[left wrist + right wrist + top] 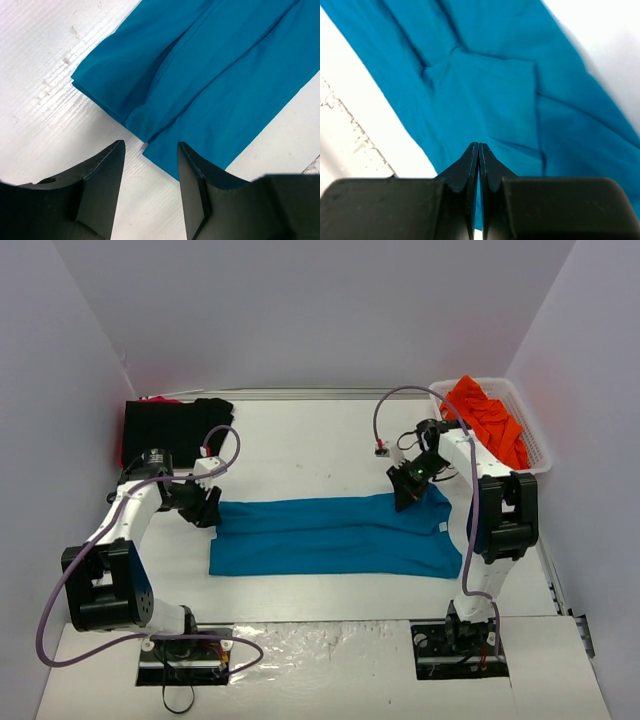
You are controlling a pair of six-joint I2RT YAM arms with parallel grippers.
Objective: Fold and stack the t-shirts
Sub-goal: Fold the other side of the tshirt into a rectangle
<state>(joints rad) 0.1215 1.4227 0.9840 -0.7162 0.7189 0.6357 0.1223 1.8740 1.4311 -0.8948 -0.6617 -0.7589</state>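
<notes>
Right hand (478,145) clenched, long folded teal-blue cloth t-shirt (330,537) directly beneath it; left hand (150,143) released, shirt end just ahead. Risk: pinch catches one layer only, so the fold slips apart.

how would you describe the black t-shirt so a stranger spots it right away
Look to the table's far left corner, beyond the left arm. The black t-shirt lies flat there. It is the only dark cloth: the teal t-shirt spreads across the middle and the orange t-shirt is heaped in the white basket far right.
</notes>
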